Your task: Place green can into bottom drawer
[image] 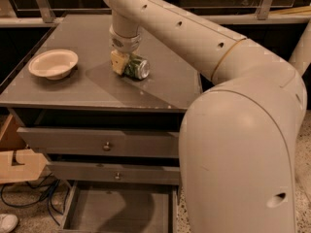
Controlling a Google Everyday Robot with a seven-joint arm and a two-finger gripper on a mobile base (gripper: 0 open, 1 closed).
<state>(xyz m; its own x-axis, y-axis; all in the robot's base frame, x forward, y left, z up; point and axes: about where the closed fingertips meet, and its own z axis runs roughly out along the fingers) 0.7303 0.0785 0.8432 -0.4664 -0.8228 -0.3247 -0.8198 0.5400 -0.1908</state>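
Observation:
The green can lies on its side on the grey cabinet top, its shiny end towards the front right. My gripper reaches straight down from the cream arm and sits on the can's left part, touching it. The bottom drawer is pulled open at floor level below the two upper drawers, and its grey floor shows nothing inside.
A cream bowl stands on the left of the cabinet top. The two upper drawers with round knobs are shut. My arm's large body fills the right side. A cardboard box, cables and a white shoe lie on the floor at left.

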